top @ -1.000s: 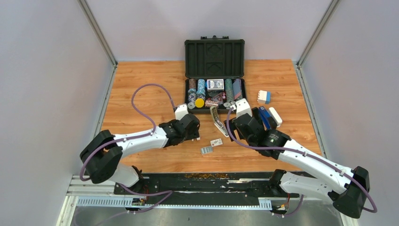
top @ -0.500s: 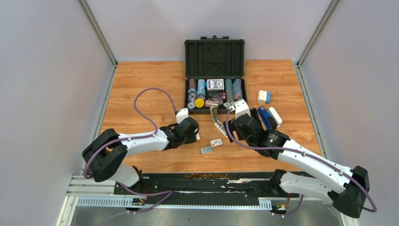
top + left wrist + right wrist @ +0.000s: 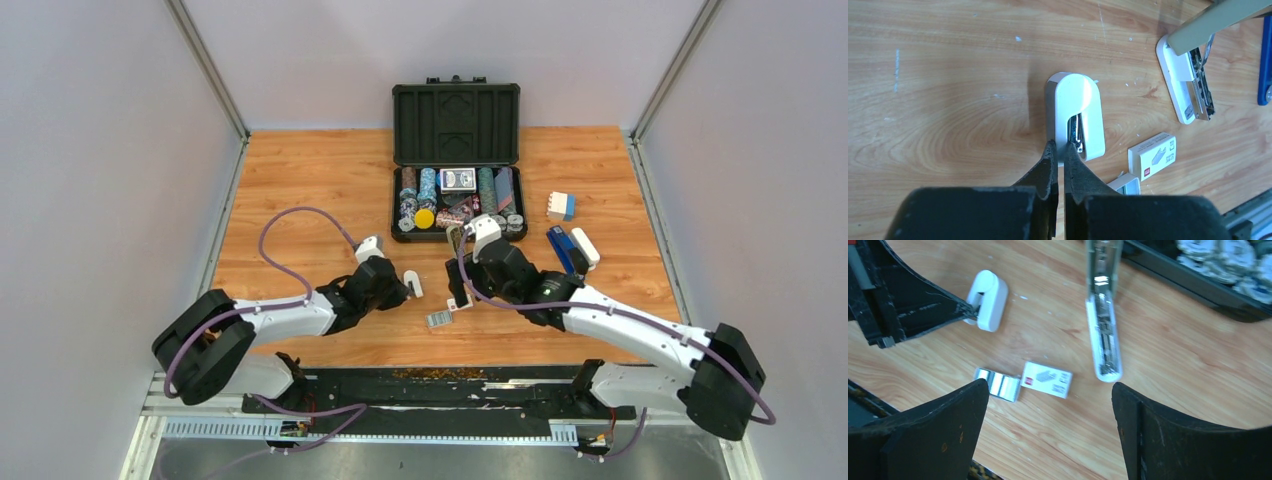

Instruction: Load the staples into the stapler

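Two staplers: one grey-olive stapler (image 3: 1104, 330), one dark blue stapler (image 3: 562, 248). One white box sleeve (image 3: 1046, 379), one tray of staples (image 3: 997, 384), one black case (image 3: 456, 120), one card deck (image 3: 457, 179).

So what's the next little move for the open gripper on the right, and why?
Probably lower the right gripper onto the staples. They lie uncovered beside their white sleeve, silvery strips showing. The stapler lies hinged open with its channel exposed. That gripper hangs open above them, holding nothing.

The staples (image 3: 996, 384) lie just beside their sleeve (image 3: 1046, 379), the stapler (image 3: 1104, 340) beyond them.
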Controlling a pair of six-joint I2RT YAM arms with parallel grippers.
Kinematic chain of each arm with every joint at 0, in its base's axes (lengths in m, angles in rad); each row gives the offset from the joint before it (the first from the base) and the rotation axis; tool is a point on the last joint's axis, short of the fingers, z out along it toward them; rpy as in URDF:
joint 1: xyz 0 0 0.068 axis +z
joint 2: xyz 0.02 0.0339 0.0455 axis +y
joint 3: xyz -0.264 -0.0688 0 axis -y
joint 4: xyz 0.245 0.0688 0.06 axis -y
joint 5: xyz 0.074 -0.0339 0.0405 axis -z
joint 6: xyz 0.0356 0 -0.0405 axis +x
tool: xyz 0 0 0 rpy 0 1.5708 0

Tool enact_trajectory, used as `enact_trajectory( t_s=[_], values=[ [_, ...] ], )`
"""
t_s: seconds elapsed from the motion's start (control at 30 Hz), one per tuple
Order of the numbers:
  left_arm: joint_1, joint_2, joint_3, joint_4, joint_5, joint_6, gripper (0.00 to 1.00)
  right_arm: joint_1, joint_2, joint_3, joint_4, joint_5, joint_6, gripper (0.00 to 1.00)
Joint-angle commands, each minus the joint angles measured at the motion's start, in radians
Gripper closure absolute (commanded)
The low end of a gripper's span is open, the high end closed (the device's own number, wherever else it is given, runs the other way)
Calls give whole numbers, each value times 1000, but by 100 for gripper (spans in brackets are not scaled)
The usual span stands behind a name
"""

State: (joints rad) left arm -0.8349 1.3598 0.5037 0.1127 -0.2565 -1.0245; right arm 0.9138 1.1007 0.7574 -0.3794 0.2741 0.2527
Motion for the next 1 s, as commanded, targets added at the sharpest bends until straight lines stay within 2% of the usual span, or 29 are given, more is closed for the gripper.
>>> enact_trajectory(
  t_s=[0.0,0.27,0.53,0.83,0.97],
  values=[
    [20,-79,-78,122,71,-26,100,-3,105,12,221,-165,114,7],
    [23,-254,-168,226,112,-33,100,-4,253,26,436,-310,214,16],
    [23,-375,-236,329,160,-72,100,-53,265,-74,667,-463,298,30],
    [23,-436,-275,366,165,-98,100,-69,304,-80,705,-500,326,49],
    [23,-440,-283,374,164,-102,100,-70,321,-67,711,-521,322,66]
  ],
)
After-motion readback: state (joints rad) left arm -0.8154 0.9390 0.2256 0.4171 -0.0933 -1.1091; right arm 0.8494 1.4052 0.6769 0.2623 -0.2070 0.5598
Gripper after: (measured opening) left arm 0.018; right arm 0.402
